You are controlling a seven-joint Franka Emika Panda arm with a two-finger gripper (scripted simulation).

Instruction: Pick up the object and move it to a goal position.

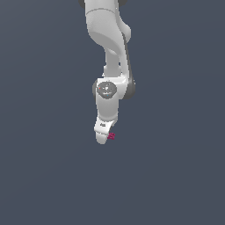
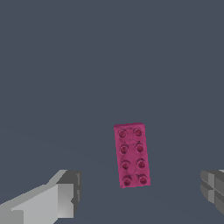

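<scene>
The white two-fingered gripper (image 2: 140, 197) stands with its jaws spread wide and nothing between them touching either side: in the wrist view one pale finger (image 2: 57, 199) shows at one edge and the grey pad of the other (image 2: 213, 186) at the opposite edge, with a broad gap between. In that gap, apart from both fingers, lies the small magenta-red rectangular brick (image 2: 131, 155), flat on the plain dark grey-blue surface (image 2: 87, 65). Its top face carries two rows of four round studs, and its long side runs roughly crosswise to the line joining the two fingers, slightly skewed. It sits nearer the pale finger's side than midway only by a little; neither finger touches it.

In the exterior view the brick (image 1: 111, 136) appears as a tiny red speck just beside the tip of the gripper (image 1: 102, 137), on the exterior view's right of it. The white robot arm (image 1: 107, 44) comes down from the top edge, its wrist bent so the hand points downward over the surface (image 1: 44, 176).
</scene>
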